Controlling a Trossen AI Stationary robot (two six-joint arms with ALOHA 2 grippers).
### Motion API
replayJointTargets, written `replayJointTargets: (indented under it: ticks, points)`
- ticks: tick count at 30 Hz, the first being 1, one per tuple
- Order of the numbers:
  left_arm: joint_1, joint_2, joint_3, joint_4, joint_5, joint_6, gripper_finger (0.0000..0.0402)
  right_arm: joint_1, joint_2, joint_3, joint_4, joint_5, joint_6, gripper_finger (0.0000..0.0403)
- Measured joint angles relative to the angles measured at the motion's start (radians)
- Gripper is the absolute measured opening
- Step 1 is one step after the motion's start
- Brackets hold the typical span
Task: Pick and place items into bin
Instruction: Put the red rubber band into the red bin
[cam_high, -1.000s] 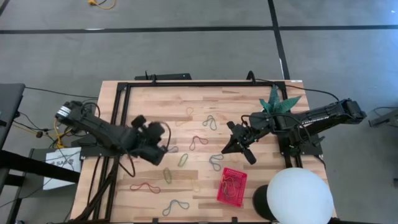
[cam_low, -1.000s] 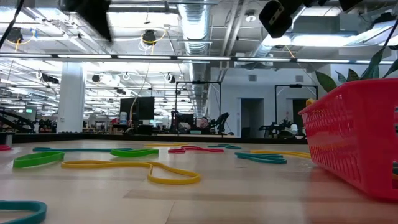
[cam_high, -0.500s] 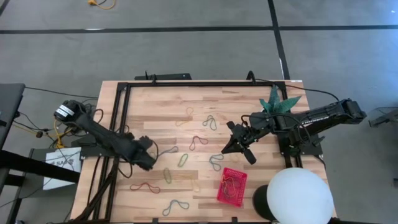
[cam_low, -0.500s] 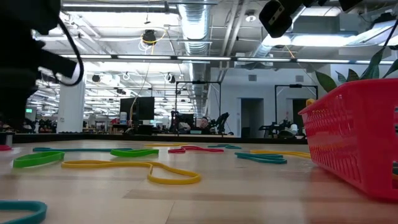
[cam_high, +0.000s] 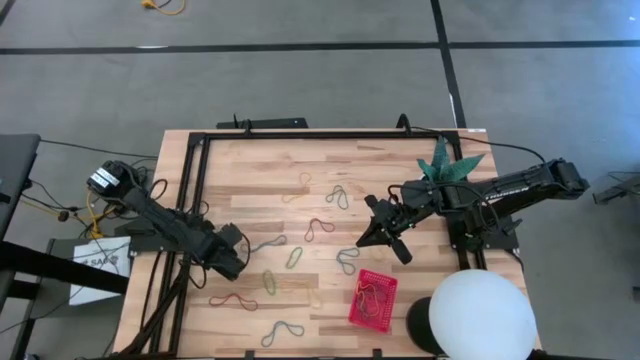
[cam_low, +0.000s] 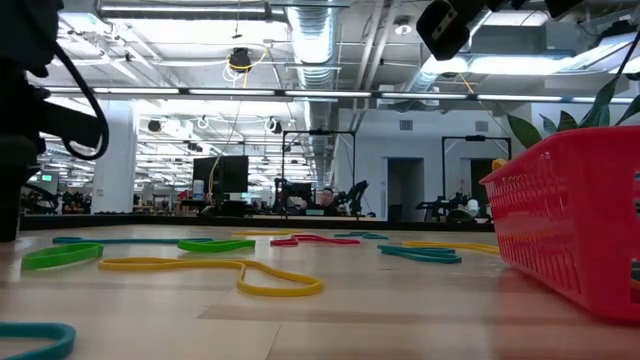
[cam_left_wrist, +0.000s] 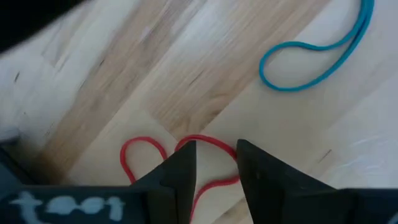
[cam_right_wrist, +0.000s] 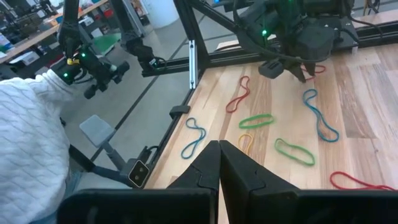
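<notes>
Rubber bands in red, green, yellow and blue lie scattered flat on the wooden table. My left gripper points down at the table's left side. It is open, its fingertips standing on either side of a strand of a red band. I cannot tell whether they touch it. A blue band lies just beyond. The red bin stands near the front edge with several bands inside. My right gripper hangs shut above the table's middle.
A white dome stands at the near right corner, and a green plant sits behind my right arm. Black frame rails run along the table's left and far sides. Another red band and a blue one lie near the front.
My left gripper has come down toward the table and a little toward its near left, tipping to point more steeply down. It now stands low over the red band. In the low view its arm has dropped into the picture's left edge.
</notes>
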Motion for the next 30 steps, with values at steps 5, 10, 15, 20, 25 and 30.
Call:
replayJointTargets:
  ticks: [5,10,15,20,25,30]
  points:
    - [-0.025,0.0,0.0,0.001,0.004,-0.043,0.0108,0.0,0.0,0.0,0.004,0.0,0.0,0.0001]
    - [-0.031,0.0,0.0,0.016,0.019,-0.076,0.0108,0.0,0.0,0.0,0.004,0.0,0.0,0.0001]
    - [-0.031,0.0,-0.002,0.099,0.004,-0.071,0.0099,0.0,0.0,0.0,0.004,0.0,0.0,0.0001]
    - [-0.033,0.031,0.003,0.132,-0.004,-0.086,0.0069,0.0,0.0,0.0,0.004,0.0,0.0,0.0001]
    - [-0.034,0.086,0.012,0.131,-0.011,-0.088,0.004,0.002,0.0,0.0,0.004,0.0,0.0,0.0001]
    - [-0.034,0.097,0.024,0.132,-0.049,-0.12,0.0007,0.002,0.0,0.0,0.004,0.0,0.0,0.0001]
